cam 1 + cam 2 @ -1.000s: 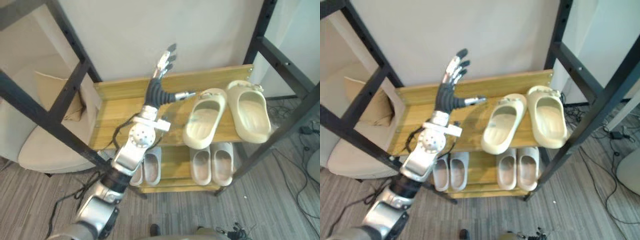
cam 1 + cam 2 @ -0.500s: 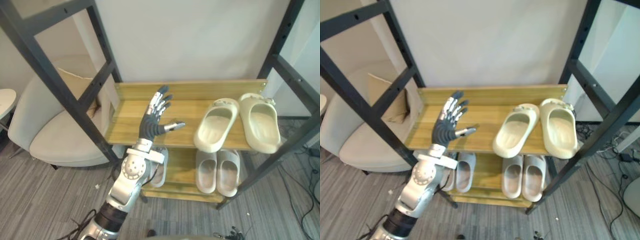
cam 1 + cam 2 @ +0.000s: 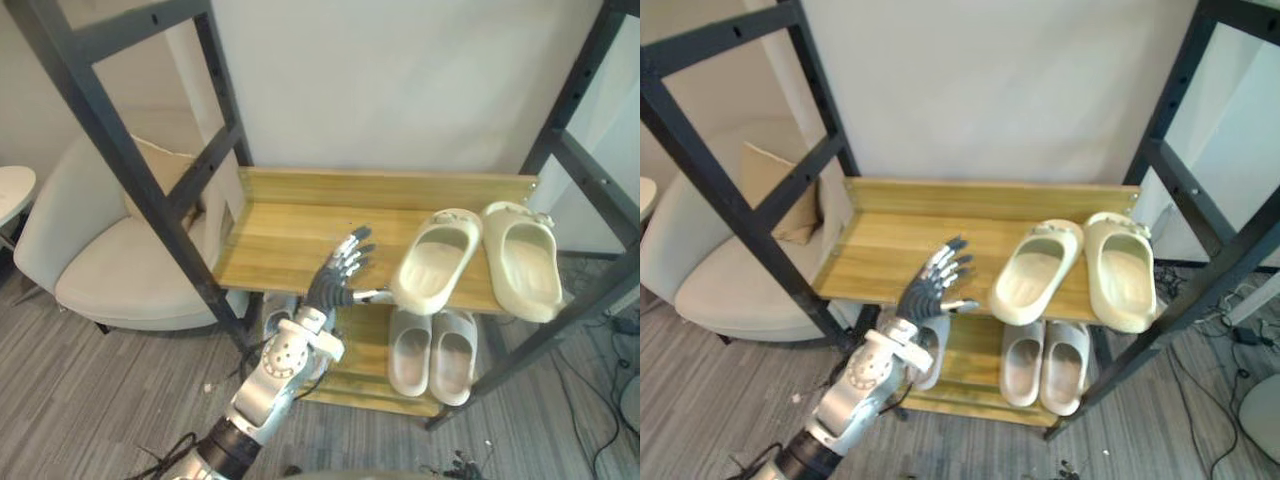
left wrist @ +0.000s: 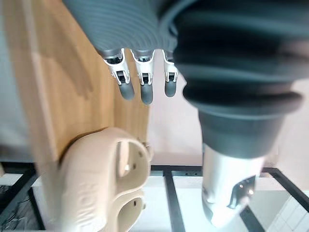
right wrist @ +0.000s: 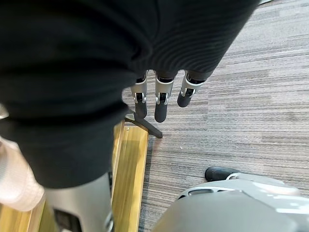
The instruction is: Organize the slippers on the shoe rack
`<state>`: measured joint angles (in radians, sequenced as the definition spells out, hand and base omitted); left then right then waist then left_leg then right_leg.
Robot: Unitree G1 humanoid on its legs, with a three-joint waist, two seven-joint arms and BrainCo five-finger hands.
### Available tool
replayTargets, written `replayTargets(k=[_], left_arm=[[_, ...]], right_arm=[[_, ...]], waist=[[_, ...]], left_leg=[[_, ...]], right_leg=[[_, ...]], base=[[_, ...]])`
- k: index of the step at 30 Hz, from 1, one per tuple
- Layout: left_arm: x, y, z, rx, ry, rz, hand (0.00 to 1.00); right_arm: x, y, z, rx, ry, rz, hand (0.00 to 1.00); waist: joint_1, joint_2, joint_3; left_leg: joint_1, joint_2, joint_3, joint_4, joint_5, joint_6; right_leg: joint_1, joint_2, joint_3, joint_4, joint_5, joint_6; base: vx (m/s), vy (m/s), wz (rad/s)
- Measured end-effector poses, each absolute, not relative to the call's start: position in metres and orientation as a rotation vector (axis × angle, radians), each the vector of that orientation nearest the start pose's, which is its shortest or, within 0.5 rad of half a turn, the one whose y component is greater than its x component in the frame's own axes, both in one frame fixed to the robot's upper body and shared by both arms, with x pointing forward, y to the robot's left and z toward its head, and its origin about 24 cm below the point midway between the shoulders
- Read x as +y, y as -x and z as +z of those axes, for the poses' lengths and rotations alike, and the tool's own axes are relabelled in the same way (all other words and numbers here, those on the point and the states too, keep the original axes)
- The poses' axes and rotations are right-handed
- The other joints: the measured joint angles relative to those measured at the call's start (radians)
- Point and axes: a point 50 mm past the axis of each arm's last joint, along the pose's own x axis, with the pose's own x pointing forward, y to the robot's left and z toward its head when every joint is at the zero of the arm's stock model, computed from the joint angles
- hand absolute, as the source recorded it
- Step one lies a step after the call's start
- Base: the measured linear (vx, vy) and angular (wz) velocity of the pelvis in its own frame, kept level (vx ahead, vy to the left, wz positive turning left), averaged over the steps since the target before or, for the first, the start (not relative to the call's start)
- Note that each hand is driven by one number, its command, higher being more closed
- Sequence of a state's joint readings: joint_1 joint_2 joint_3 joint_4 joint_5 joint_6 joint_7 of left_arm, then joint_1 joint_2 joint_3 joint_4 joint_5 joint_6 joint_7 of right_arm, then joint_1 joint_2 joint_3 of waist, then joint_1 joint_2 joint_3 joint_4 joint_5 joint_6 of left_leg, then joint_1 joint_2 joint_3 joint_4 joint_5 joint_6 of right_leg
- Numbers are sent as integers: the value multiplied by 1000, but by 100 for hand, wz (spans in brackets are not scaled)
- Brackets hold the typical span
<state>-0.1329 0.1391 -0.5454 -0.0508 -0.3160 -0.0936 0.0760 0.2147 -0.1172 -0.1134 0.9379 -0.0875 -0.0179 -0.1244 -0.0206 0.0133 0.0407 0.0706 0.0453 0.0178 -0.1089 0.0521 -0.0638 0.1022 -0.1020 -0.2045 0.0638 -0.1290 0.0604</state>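
White wall (image 3: 400,80) behind. Grey carpet floor (image 3: 90,400). Pale armchair (image 3: 120,285) with cushion (image 3: 788,222) at left, behind black metal frame (image 3: 105,120).

The rack (image 3: 290,235) is honey-yellow wood with fine grain, its frame (image 3: 140,170) black. The top slippers (image 3: 436,262) are cream; the lower pair (image 3: 408,352) looks pale pinkish-beige, though shaded. The left hand (image 3: 325,288) is silver with dark tips and a dark ribbed cover. The carpet (image 3: 100,400) is streaked grey, the armchair (image 3: 110,280) off-white.
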Motion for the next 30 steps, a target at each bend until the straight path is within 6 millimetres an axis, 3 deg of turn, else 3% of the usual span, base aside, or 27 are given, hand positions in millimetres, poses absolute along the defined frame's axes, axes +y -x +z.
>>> replayTargets(k=[11, 25, 30], left_arm=[[35, -241, 67, -89, 171, -537, 0], [-7, -240, 69, -98, 111, -712, 0], [-9, -244, 69, -104, 101, -699, 0]], right_arm=[[-215, -64, -158, 1120, 178, -269, 0], [-214, -73, -156, 1096, 173, -276, 0], [-214, -73, -156, 1096, 174, -277, 0]], waist=[[-2, -16, 5], [-37, -17, 5], [-38, -16, 6]], left_leg=[[2, 9, 27, 0, -6, -8], [2, 19, 36, 0, -10, -14], [2, 23, 48, 1, -11, -16]], right_leg=[[4, 10, 22, -29, 16, -3], [2, 22, 35, -39, 22, -8], [-3, 25, 49, -40, 23, -10]], base=[[-10, -2, -6], [-4, -3, -2], [-2, -5, -6]])
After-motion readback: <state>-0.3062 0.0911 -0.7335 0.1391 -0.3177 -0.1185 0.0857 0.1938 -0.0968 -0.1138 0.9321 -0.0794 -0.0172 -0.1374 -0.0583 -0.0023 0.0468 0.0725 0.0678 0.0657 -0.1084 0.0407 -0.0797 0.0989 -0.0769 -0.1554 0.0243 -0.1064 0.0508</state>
